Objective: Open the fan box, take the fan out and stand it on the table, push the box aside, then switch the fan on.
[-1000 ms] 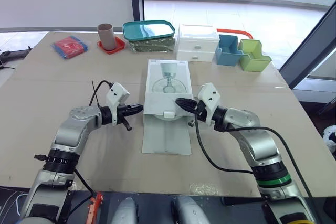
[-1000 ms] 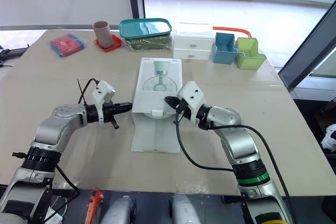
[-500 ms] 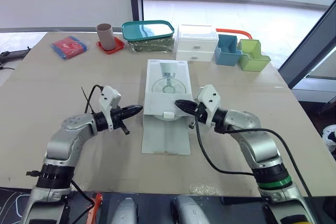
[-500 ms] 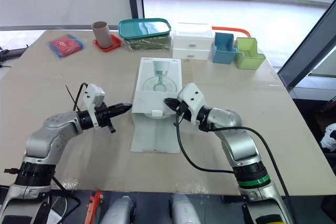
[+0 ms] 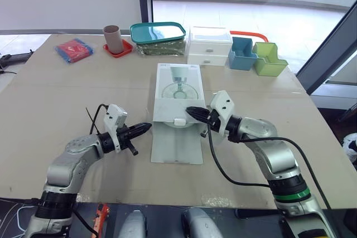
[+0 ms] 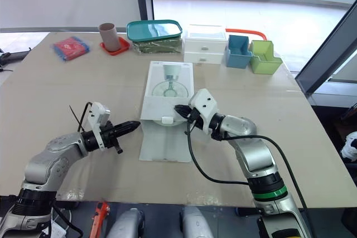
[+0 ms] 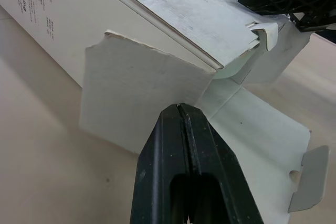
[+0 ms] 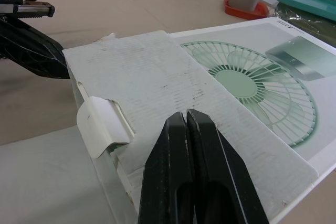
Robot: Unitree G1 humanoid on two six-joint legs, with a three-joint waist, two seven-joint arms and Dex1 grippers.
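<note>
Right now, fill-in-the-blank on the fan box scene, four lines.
1. The fan box has a ___ fan printed on top.
2. The left gripper and right gripper both have their jaws ___.
3. The brown cup stands on a ___ base.
4. The box's front flap lies open on the ___.

Missing words: green; shut; red; table.

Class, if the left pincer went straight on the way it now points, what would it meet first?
Most likely the fan box: the shut left pincer aims at the side flap of its opened near end.
</note>
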